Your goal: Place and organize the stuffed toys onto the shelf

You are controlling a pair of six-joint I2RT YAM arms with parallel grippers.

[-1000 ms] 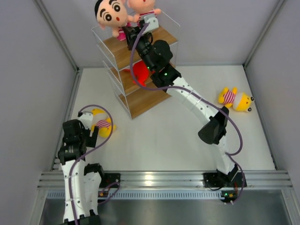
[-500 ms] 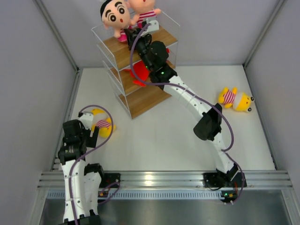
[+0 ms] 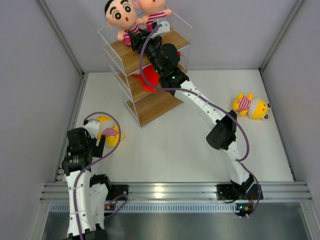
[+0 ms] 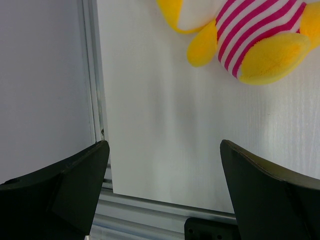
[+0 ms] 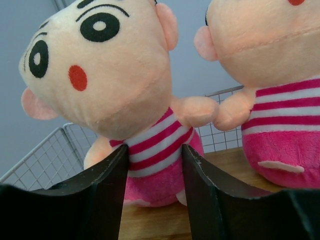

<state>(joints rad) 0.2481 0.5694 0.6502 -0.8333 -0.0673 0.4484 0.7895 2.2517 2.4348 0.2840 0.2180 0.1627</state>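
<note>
Black-haired plush boy doll [image 5: 100, 65] in pink stripes sits on the top board of the three-tier wood-and-white-wire shelf [image 3: 152, 107], torso right between the fingers of the right gripper [image 5: 154, 150]. Jaws are partway apart, not visibly squeezing. Second boy doll [image 5: 270, 75] sits just right of the fingers, arms touching. Risk: a finger snags plush on pull-back, and the heavy head tips the doll into its neighbour. Left gripper [image 4: 165, 150] is wide and empty, with the yellow plush figure [image 4: 250, 40] in a pink-striped shirt just ahead.

White arms [image 3: 200, 102] — black joints, purple cables [image 3: 248, 145], black jaws.
</note>
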